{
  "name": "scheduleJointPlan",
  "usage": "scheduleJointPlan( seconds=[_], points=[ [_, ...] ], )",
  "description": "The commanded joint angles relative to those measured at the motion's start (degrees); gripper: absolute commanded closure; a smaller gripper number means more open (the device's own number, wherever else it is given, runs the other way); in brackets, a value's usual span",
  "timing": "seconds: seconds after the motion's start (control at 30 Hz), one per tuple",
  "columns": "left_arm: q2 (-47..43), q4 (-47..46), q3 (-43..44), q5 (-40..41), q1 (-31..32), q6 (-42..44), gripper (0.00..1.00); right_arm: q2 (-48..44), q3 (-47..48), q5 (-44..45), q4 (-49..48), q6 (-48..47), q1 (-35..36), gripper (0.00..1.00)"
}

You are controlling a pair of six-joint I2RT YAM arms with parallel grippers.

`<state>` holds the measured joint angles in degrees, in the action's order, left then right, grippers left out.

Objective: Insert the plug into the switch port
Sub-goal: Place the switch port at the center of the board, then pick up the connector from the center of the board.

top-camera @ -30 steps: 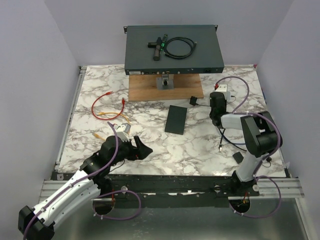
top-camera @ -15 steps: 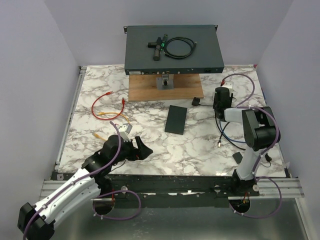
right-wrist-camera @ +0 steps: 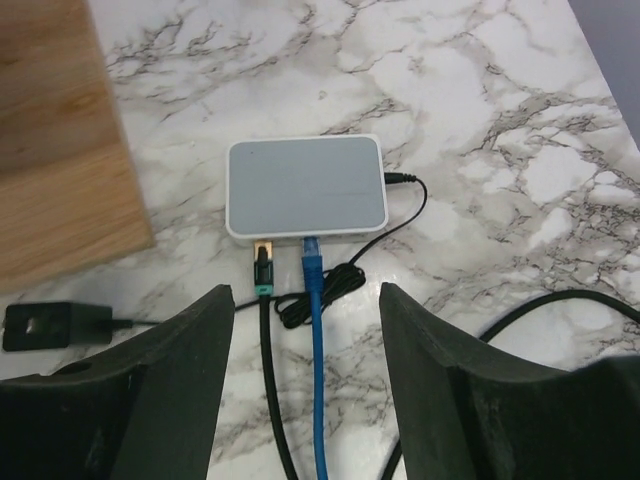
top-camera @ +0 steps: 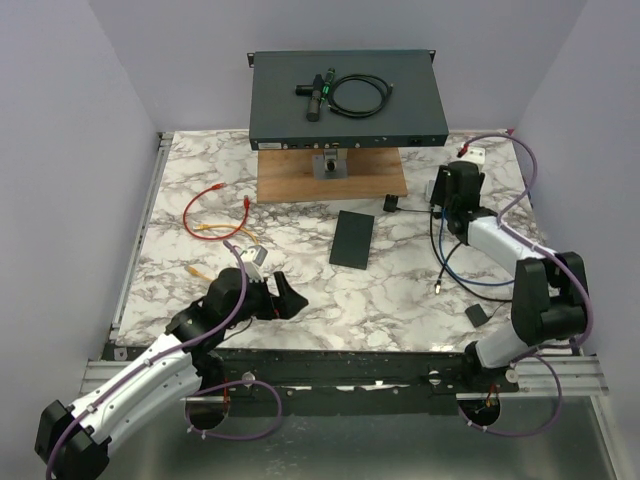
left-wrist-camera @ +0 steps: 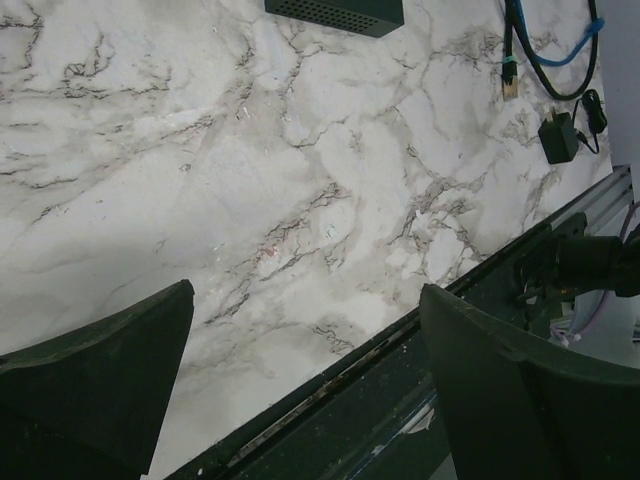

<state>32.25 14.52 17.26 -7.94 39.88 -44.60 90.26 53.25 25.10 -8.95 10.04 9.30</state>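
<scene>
Our right gripper (right-wrist-camera: 305, 300) is now reaching farther toward the far right, fingers parting around nothing. Our left gripper (left-wrist-camera: 305, 330) is hanging wide open over the bare marble table (left-wrist-camera: 300, 150). We are seeing the blue plug (right-wrist-camera: 312, 248) sitting in the switch (right-wrist-camera: 305, 185) beside a green plug (right-wrist-camera: 262, 272). Backing off, we are risking snagging its cable and tugging it loose.

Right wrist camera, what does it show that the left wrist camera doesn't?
Only the right wrist view: the small switch with a blue plug and a green-booted plug seated at its edge, plus the wooden board. Only the left wrist view: the flat black box, a loose cable end and the table's front rail. Both: the marble table, and each view's own open, empty right gripper or left gripper.
</scene>
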Motion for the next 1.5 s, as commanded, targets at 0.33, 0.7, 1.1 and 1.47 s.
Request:
scheduleJointPlan(
  seconds=[0.33,0.7,1.1,1.47],
  points=[
    [1.98,-8.09,-0.28,-3.24,-1.32,3.34,0.01,-22.90,0.42,-5.29,28.49,3.33,0.10,0.21],
    [0.35,-13.89,-4.90,-7.85,-1.95,4.69,0.02,-25.62,4.17,-3.51,49.31,20.21,0.10,0.17],
    [-6.96,-12.89,-6.79,-10.81,-1.93,4.35,0.02,-25.25,3.20,-2.06,76.64,41.04,0.08,0.18],
    [-8.48,-13.35,-7.94,-13.07,-1.86,4.00,0.02,-28.12,-3.42,2.68,77.20,50.69,0.05,0.18]
  ],
)
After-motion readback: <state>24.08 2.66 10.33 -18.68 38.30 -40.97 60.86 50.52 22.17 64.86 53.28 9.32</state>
